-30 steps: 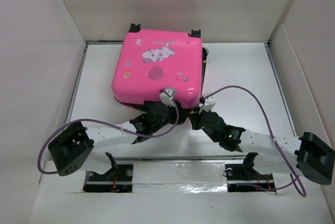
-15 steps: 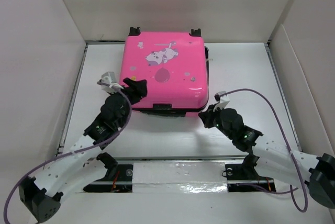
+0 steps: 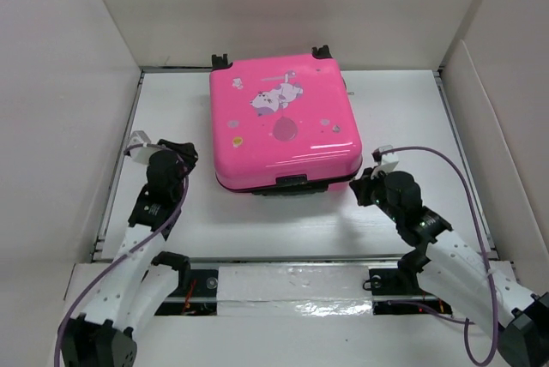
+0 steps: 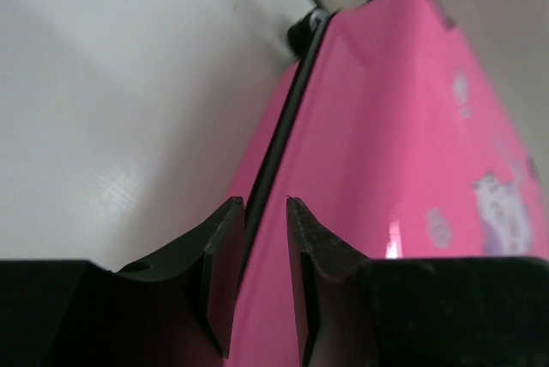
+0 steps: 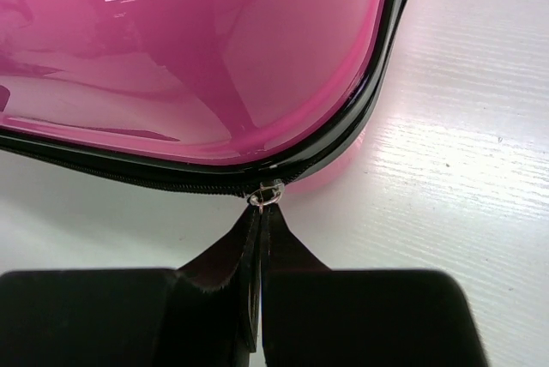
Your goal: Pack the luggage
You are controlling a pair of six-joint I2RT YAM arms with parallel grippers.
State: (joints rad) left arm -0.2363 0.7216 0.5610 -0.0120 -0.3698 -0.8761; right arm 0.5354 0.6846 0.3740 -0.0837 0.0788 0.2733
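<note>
The luggage (image 3: 283,123) is a glossy hot-pink hard-shell suitcase with a cartoon animal print. It lies flat and closed mid-table, wheels to the back. My right gripper (image 3: 364,185) is at its near right corner. In the right wrist view the right gripper (image 5: 260,213) is shut on the zipper pull (image 5: 268,195) at the black zipper seam. My left gripper (image 3: 184,156) sits just left of the suitcase, not touching it. In the left wrist view the left gripper (image 4: 264,206) has its jaws a narrow gap apart and empty, pointing along the suitcase's left side seam (image 4: 283,127).
White walls (image 3: 77,84) box in the table on the left, back and right. The suitcase's black wheels (image 3: 221,59) almost reach the back wall. Its black handle (image 3: 292,182) faces me. A silver tape strip (image 3: 292,279) runs along the near edge by the arm bases.
The suitcase has turned and shifted right. My left gripper swung from its front edge to its left side. My right gripper moved right along the front seam to the near right corner.
</note>
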